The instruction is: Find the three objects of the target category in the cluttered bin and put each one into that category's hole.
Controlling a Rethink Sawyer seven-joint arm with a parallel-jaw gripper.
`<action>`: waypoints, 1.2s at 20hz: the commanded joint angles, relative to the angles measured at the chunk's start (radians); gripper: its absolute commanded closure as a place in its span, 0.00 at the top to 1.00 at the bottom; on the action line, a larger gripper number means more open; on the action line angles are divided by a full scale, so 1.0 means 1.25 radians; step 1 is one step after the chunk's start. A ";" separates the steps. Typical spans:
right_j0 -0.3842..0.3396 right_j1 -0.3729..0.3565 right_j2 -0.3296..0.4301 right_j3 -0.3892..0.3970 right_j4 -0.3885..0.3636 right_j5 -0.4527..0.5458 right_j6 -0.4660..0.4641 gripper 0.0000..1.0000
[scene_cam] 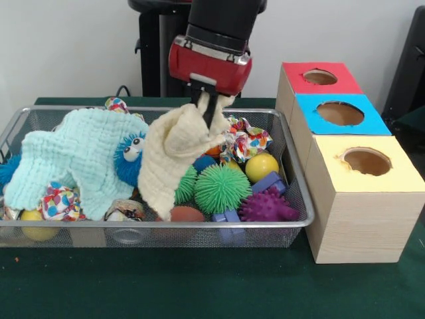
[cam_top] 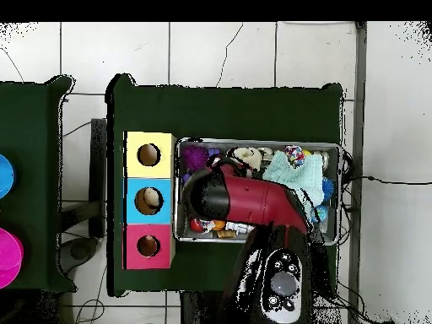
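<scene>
A plain pale wall [scene_cam: 73,46] stands behind the table [scene_cam: 199,286], which has a dark green cover. From above, the floor [cam_top: 211,51] is of large light tiles with dark joints, and thin black cables [cam_top: 384,180] lie on it beside the table.

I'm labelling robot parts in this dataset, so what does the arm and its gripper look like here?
The arm is glossy red with rounded black sections: the overhead view shows a red link ending in a black domed joint. In the front view a black cylindrical segment sits above a rounded red wrist housing edged with a silver band. Below it hangs the gripper, small, with dark, narrow fingers. No cables or markings are visible on it.
</scene>
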 commanded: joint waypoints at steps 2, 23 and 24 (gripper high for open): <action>0.021 -0.031 0.090 0.144 0.058 0.106 0.129 0.00; 0.138 -0.002 0.023 0.269 0.200 0.016 0.227 0.00; 0.135 0.011 0.024 0.265 0.205 0.004 0.224 0.00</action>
